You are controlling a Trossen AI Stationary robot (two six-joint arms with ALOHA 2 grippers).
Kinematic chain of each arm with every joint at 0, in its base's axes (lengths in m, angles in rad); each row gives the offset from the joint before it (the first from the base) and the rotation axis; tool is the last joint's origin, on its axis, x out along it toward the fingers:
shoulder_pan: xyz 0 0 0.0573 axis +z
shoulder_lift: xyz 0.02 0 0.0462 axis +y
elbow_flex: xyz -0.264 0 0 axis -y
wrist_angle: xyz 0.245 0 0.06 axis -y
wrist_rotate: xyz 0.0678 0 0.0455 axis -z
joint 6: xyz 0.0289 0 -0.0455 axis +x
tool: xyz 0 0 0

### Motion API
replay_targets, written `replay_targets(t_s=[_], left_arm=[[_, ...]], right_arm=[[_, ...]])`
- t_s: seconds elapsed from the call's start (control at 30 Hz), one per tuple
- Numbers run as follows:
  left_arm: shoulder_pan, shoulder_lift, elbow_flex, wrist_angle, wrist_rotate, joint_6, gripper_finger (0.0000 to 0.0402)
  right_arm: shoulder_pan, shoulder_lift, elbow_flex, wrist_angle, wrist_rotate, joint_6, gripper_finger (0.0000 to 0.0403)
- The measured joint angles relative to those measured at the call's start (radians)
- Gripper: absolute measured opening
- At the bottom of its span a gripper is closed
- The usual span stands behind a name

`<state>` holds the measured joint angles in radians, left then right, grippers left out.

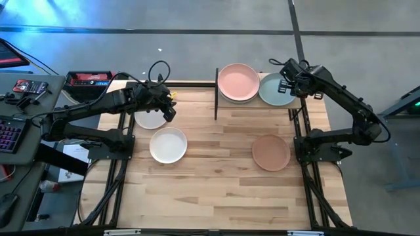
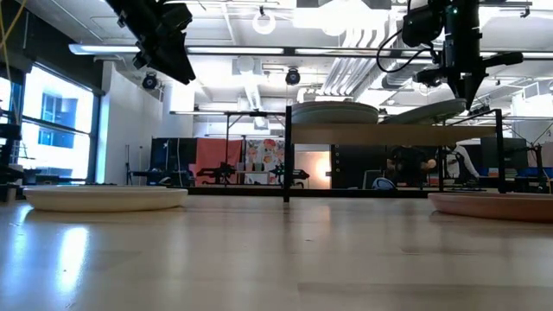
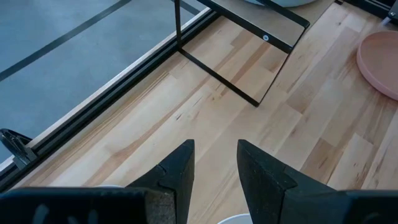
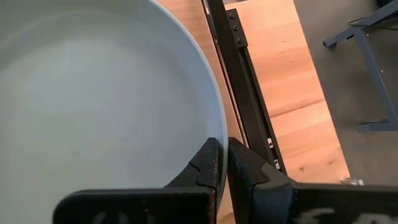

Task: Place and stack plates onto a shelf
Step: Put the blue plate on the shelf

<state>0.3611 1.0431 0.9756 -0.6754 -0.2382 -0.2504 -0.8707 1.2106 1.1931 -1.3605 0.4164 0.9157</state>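
The right gripper pinches the rim of a round pale grey-green plate, tilted on the pale-wood, black-framed shelf beside a salmon pink plate stack. The left gripper, fingers spread, hangs above a white plate. No writing is legible.

Pink plate topping a stack and grey-green plate are sitting on the shelf, upper center-right. Two white plates lying center-left; salmon plate lying lower right.
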Motion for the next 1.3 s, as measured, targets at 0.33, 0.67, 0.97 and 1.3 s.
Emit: replay_targets(t_s=[0.33,0.67,0.97,1.3], left_arm=[[0.0,0.0,0.0,0.0,0.0,0.0,0.0111],[0.0,0.0,0.0,0.0,0.0,0.0,0.0111],[0.0,0.0,0.0,0.0,0.0,0.0,0.0111],[0.0,0.0,0.0,0.0,0.0,0.0,0.0111]], right_arm=[[0.0,0.0,0.0,0.016,0.005,0.0,0.0001],[0.0,0.0,0.0,0.012,-0.031,0.0,0.0001],[0.0,0.0,0.0,0.006,-0.016,0.0,0.0001],[-0.068,0.0,0.0,0.044,-0.055,-0.028,0.0001]])
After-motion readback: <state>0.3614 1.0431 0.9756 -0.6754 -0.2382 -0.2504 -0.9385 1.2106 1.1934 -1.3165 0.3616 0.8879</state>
